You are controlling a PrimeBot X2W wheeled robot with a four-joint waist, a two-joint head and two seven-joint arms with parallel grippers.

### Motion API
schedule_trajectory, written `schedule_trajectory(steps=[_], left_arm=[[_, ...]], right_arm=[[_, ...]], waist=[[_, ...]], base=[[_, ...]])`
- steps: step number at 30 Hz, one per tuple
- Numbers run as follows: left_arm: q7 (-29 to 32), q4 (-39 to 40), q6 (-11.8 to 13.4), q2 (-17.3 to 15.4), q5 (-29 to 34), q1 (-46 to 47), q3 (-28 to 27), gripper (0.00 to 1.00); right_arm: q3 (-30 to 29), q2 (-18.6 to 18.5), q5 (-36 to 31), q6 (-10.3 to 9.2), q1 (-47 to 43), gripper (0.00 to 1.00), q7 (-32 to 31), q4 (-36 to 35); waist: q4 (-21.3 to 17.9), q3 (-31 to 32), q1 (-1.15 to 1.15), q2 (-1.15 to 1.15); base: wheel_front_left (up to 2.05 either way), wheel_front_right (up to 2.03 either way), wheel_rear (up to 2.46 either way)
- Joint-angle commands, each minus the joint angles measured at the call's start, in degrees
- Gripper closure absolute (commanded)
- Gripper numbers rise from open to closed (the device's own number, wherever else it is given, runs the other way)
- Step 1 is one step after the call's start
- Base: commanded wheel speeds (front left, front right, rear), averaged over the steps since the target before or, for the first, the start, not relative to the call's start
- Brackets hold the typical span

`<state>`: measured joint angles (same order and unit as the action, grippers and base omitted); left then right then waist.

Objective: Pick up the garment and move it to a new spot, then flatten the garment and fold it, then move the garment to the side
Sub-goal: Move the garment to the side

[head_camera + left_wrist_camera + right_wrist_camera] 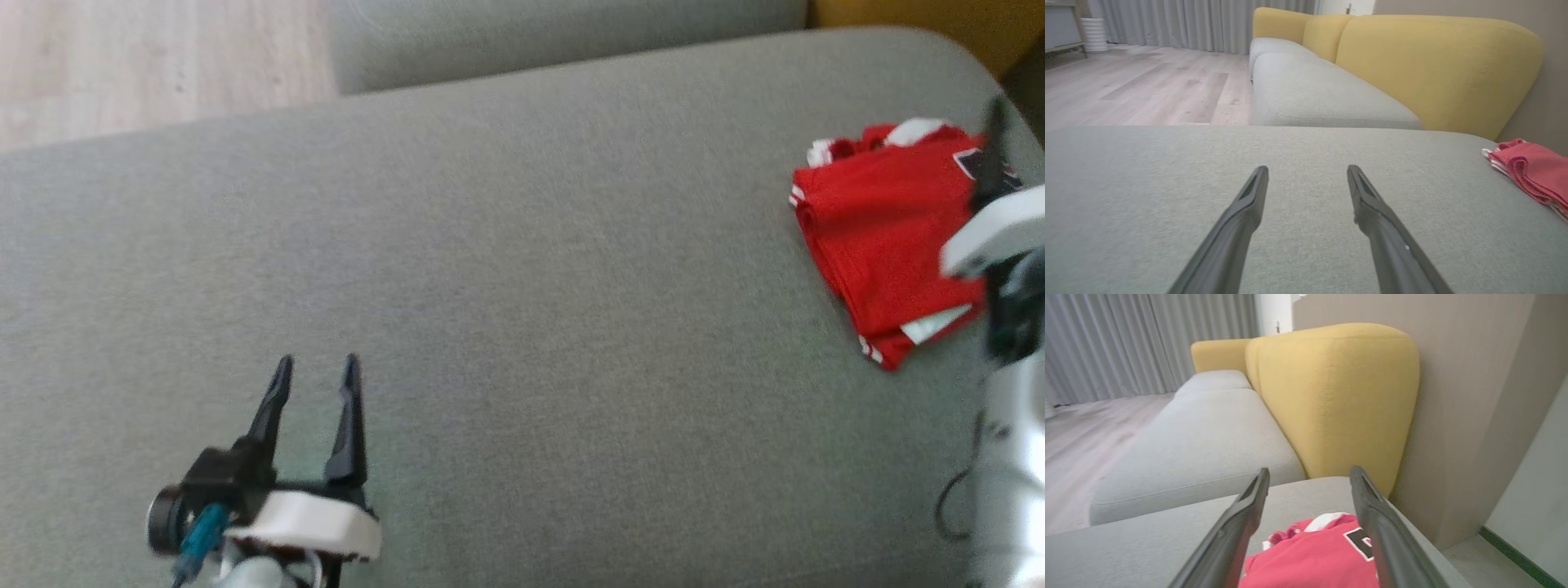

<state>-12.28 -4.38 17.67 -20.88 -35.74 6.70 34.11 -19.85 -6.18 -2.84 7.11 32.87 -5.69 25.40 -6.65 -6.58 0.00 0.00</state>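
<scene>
The garment (882,237) is red with white trim and a dark patch, and it lies folded on the far right of the grey sofa seat (522,286). It also shows at the right edge of the left wrist view (1535,167). My right gripper (1309,473) hovers well above the garment (1314,555), open, its fingers apart and holding nothing. One of its dark fingers (992,155) crosses the garment's right edge in the head view. My left gripper (318,359) stands open over bare cushion at the lower left (1307,168), far from the garment.
A second grey seat cushion (1310,90) lies beyond this one, with yellow backrests (1339,400) along the right side. A beige wall (1474,396) stands behind them. Wooden floor (147,57) lies past the seat's far-left edge, and grey curtains (1188,20) hang further back.
</scene>
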Motion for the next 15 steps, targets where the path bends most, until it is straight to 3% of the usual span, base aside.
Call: schedule_trajectory(steps=[1, 6, 15], left_arm=[[-0.83, 1.57, 0.35, -0.94, -0.53, 0.09, -2.9, 0.0], [-1.63, 1.13, 1.09, -0.8, -2.14, -3.37, -4.84, 0.0], [-2.27, 1.23, 1.35, -0.64, -2.69, -7.33, -6.18, 0.0]], right_arm=[[2.74, 0.72, 1.02, 0.37, 0.01, 0.0, 1.24, -2.85], [9.9, 2.58, 3.4, 0.37, -9.46, 0.0, 5.08, -8.11], [17.23, 3.27, 8.81, 0.37, -23.38, 0.0, 7.94, -15.98]], waist=[[1.16, 1.83, 0.0, 0.0], [4.19, 5.53, 0.0, 0.0], [7.99, 8.02, 0.0, 0.0]], base=[[0.0, 0.0, 0.0], [0.0, 0.0, 0.0], [0.0, 0.0, 0.0]])
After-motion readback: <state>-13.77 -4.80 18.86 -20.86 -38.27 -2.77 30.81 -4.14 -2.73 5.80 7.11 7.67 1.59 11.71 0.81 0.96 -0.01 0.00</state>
